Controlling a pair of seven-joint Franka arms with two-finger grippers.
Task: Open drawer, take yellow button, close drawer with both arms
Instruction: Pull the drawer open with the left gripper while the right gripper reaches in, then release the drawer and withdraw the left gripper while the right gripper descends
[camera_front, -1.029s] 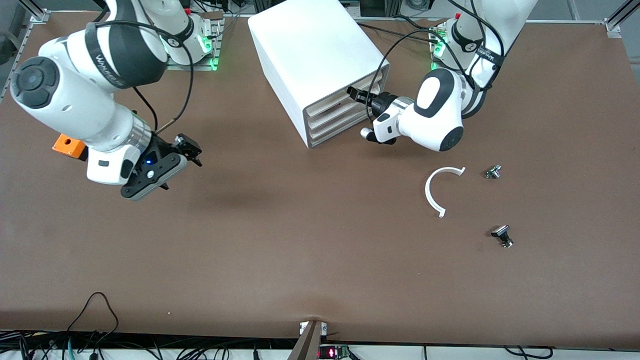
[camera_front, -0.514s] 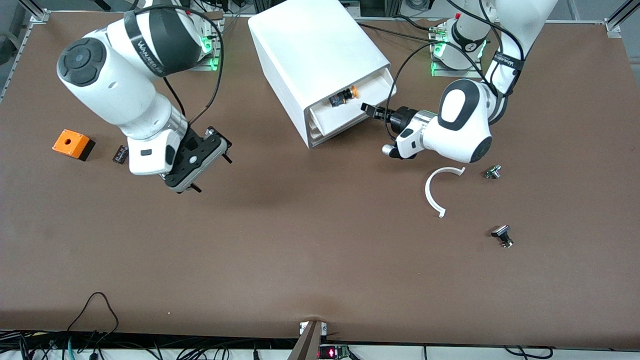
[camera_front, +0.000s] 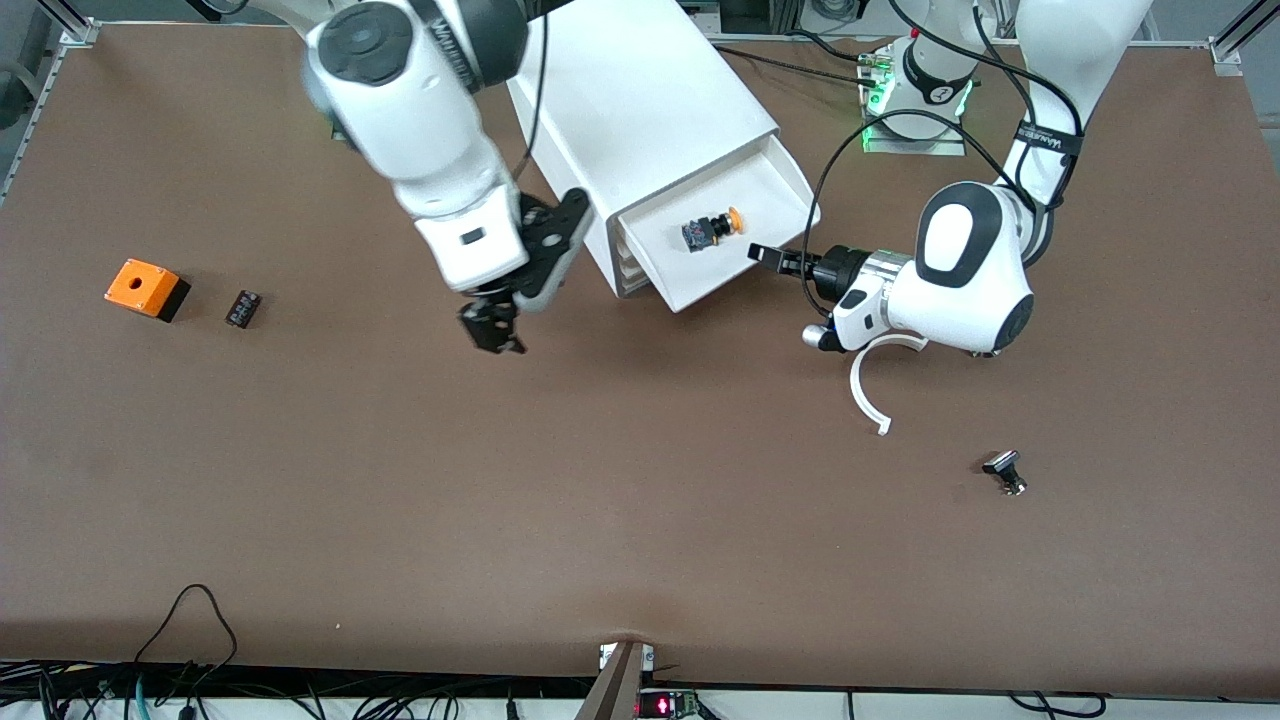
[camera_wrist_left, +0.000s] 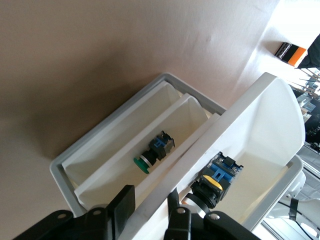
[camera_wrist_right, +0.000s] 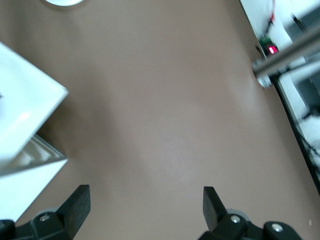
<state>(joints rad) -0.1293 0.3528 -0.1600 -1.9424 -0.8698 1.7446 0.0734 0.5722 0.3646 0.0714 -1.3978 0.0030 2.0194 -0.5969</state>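
In the front view, the cabinet (camera_front: 640, 110) stands on the brown bench (camera_front: 640, 520) with its top drawer (camera_front: 730, 245) pulled out. The button (camera_front: 712, 228) lies on its side inside that drawer, orange cap toward the left arm's end of the bench. The left claw (camera_front: 762, 254) is clamped on the drawer's front edge, its arm reaching in low. The right claw (camera_front: 492, 328) hangs over the bench just beside the cabinet's corner, fingers spread. An orange box (camera_front: 146, 288) and a small black part (camera_front: 243, 307) sit toward the right arm's end. A white curved strip (camera_front: 872, 385) lies partly under the left arm, and a small silver-capped button (camera_front: 1004, 470) sits nearer the camera than it.

In the left wrist view, the fingers (camera_wrist_left: 122, 207) pinch the drawer's (camera_wrist_left: 260, 145) front wall. A lower drawer (camera_wrist_left: 145, 150) shows a green-capped button (camera_wrist_left: 152, 152).

In the right wrist view, the two fingertips (camera_wrist_right: 77, 202) stand wide apart over bare bench (camera_wrist_right: 165, 100), with the cabinet's (camera_wrist_right: 25, 105) corner beside them.
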